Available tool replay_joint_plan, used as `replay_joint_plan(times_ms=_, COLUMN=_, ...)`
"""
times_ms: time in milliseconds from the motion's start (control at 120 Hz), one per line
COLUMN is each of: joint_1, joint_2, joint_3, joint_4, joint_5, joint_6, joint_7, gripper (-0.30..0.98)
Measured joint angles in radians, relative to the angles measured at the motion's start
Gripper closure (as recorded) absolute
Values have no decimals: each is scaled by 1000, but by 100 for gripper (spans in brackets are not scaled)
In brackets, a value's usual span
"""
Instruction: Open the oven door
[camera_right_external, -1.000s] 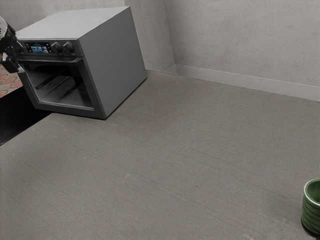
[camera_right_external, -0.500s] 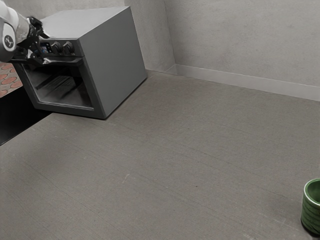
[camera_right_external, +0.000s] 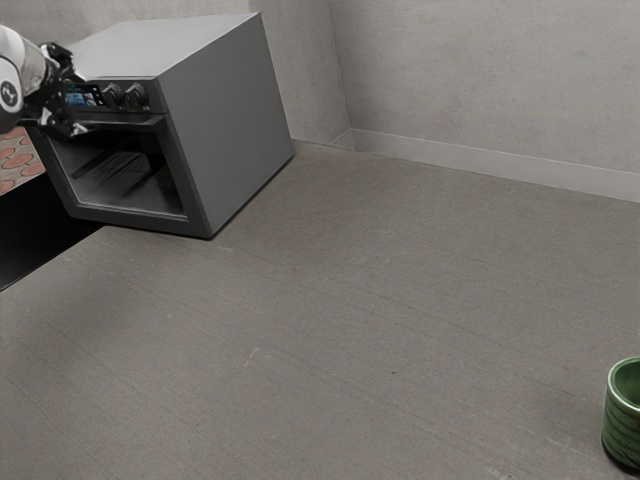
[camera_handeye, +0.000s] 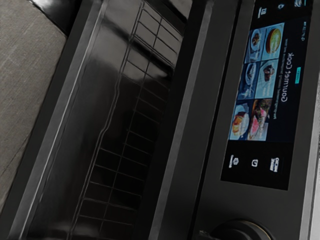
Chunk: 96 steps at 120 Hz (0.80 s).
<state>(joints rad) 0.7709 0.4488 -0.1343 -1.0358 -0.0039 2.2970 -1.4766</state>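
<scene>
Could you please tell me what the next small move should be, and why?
I'd probably lower the open gripper slightly: the oven door looks shut, and its handle runs near the lower finger, seemingly not centred between both.

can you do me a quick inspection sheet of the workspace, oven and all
Surface: grey table, faint lines and a few light scuffs
Job's things: oven upright, oven door shut, lit screen and knobs above it
Clutter: green cup upright at the exterior view's right edge, partly cut off, well away from the oven
Pincer: open, in front of the oven near the door's top edge; contact can't be told
Cables: nothing seen
Surroundings: pale wall behind the table, reddish floor tiles at the exterior view's left
</scene>
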Motion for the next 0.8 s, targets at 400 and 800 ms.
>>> replay_joint_plan(times_ms=400, joint_1=29, joint_2=39, joint_3=-10, joint_4=13, joint_5=7, joint_6=14, joint_7=33, gripper=0)
replay_joint_plan(times_ms=800, joint_1=22, joint_2=72, joint_3=-13, joint_4=26, joint_5=6, joint_6=43, joint_7=49, gripper=0)
